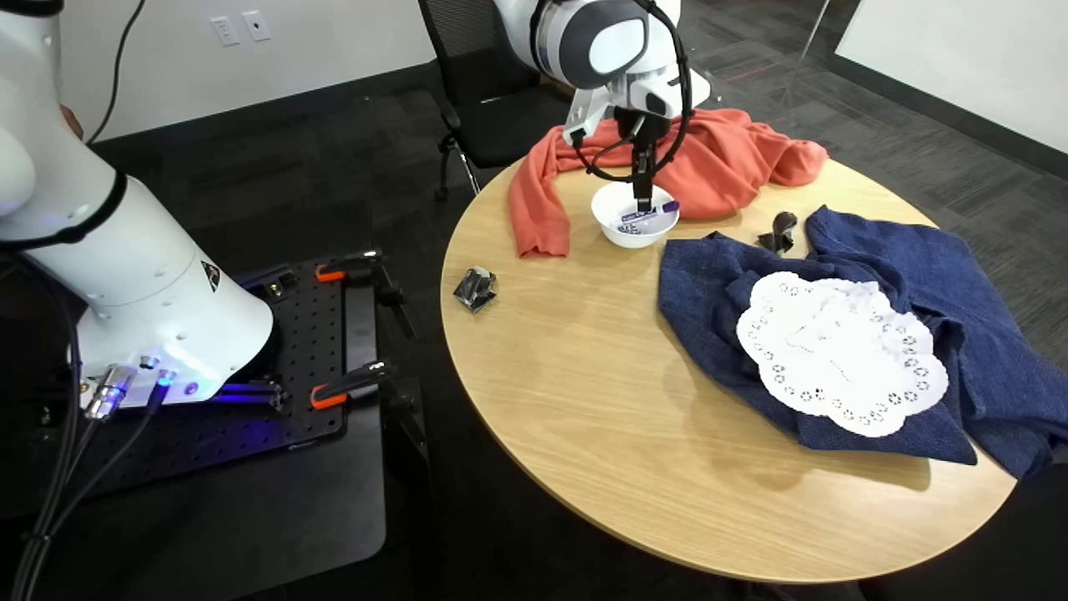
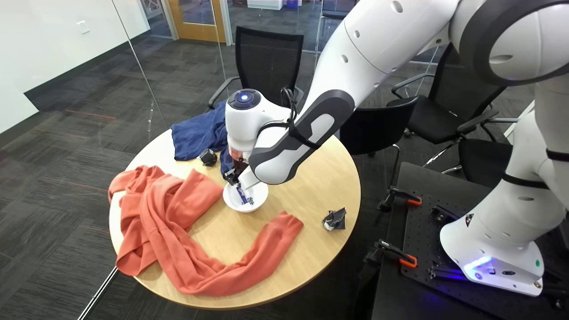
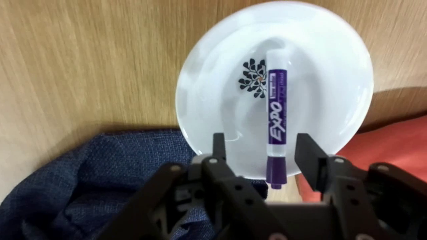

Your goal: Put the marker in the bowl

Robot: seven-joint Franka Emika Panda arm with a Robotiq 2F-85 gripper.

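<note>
In an exterior view, a crumpled scrap (image 1: 476, 289) is seen near the left edge of the table (image 1: 567, 376). Toward the far edge, a red cloth (image 1: 719, 174) is spread in folds, one end turned toward the near edge. Just beside it the bowl (image 1: 607, 219) is set, and in the bowl the marker (image 3: 277, 110) is laid; in the wrist view, its purple cap is seen reaching past the rim. Above the bowl the pincer (image 3: 262, 145) is pointed downward. Its fingers (image 3: 219, 146) are parted wide, and in the wrist view the cap end is shown between them, with a gap on either side. Whether the fingertips are sunk below the rim cannot be told. Nearer the far right edge, a dark lump (image 1: 780, 232) is found, its exact nature unclear. Over the right edge a blue cloth (image 1: 984, 334) is draped, and on it a doily (image 1: 843, 355) is laid.
</note>
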